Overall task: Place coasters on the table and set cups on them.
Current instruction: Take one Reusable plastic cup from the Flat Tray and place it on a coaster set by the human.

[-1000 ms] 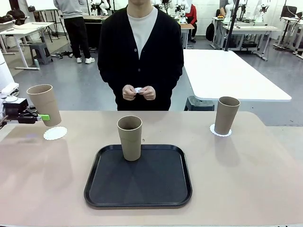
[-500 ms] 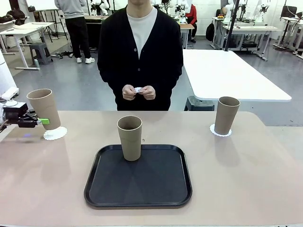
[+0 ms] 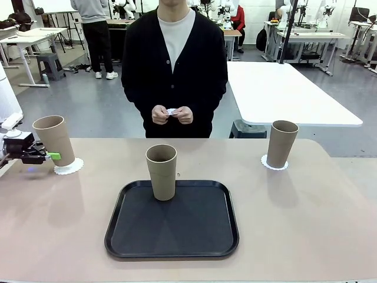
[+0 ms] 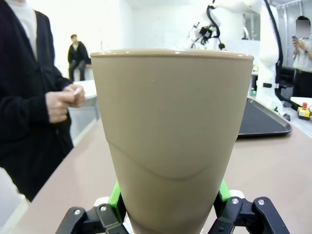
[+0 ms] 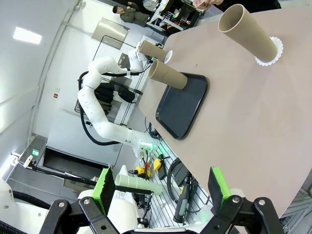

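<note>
My left gripper (image 3: 52, 156) is shut on a tan cup (image 3: 54, 140) at the table's far left. The cup leans slightly, and its base is down at a white scalloped coaster (image 3: 72, 167). In the left wrist view this cup (image 4: 170, 136) stands between the green pads (image 4: 116, 199). A second cup (image 3: 161, 171) stands on the black tray (image 3: 172, 236). The third cup (image 3: 281, 143) stands on a coaster (image 3: 274, 164) at the right. The person's hands (image 3: 172, 114) hold a small white piece. My right gripper (image 5: 161, 187) hangs open and empty off the table's edge.
The tan table (image 3: 306, 224) has bare surface on both sides of the tray. A white rectangular table (image 3: 283, 94) stands behind on the right. The person stands at the far edge, at the middle. The right wrist view takes in the tray (image 5: 183, 105) and the cup on its coaster (image 5: 246, 31).
My left gripper has lowered its cup from above the left coaster down onto it. The other cups and the person's hands are unchanged.
</note>
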